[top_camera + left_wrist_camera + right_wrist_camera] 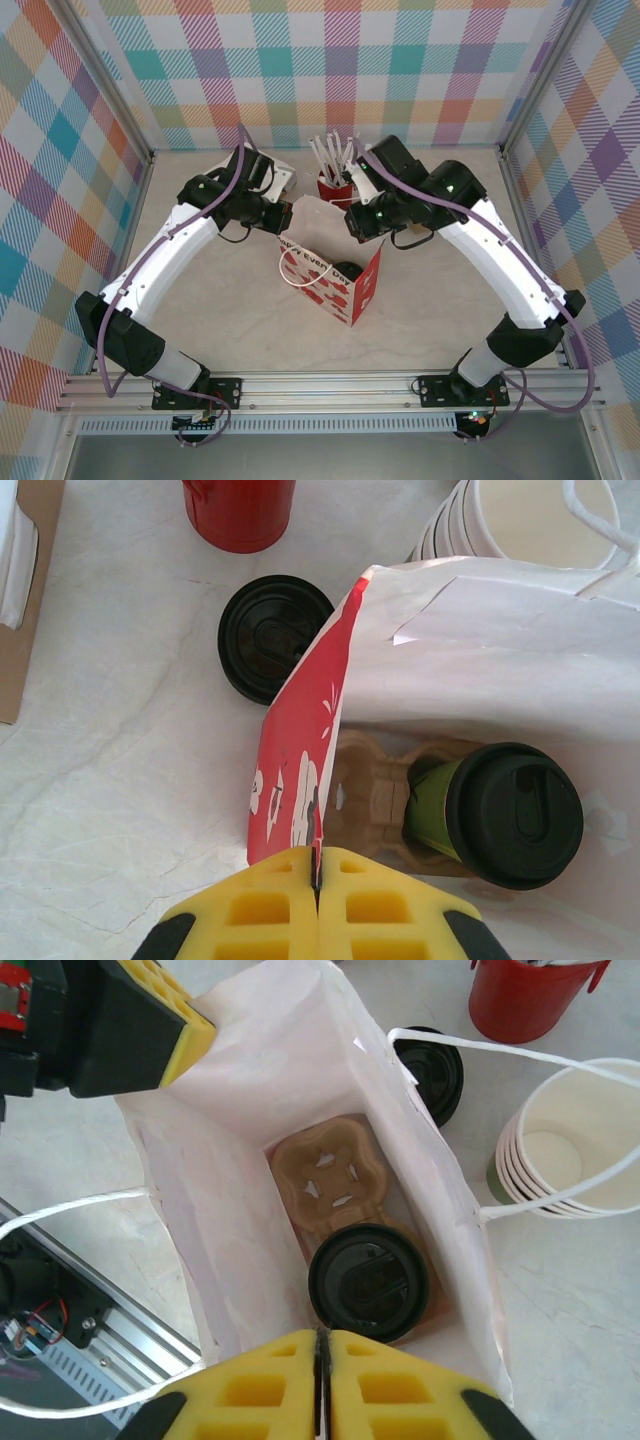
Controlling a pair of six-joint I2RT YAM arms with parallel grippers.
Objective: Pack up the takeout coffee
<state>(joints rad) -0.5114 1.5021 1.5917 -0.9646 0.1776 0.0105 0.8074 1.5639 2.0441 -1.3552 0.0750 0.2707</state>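
Takeout coffee [505, 815] is in the bag, folks: green side, black lid, seated in one pocket of the brown pulp carrier [325, 1175] down at the bottom, with the neighbouring pocket open to view. The bag [300, 740], red outside and white inside, stands open in the middle of the table [120, 770] between the two arms. Left gripper [317, 868] has its yellow pads clamped on the bag's red rim, the paper edge running straight into the seam between them. Right gripper [322, 1348] is at the opposite rim, pads nearly shut and still closing; whether any paper is caught between them I cannot tell. Outside the bag, right against its wall, a second black lid [262, 640] sits on the table, and whether there's a cup under it is hard to say. Beyond it is the red cup [240, 510]. A stack of white paper cups [565, 1150] stands just beside the bag, with a white string handle [520, 1050] looping across them.
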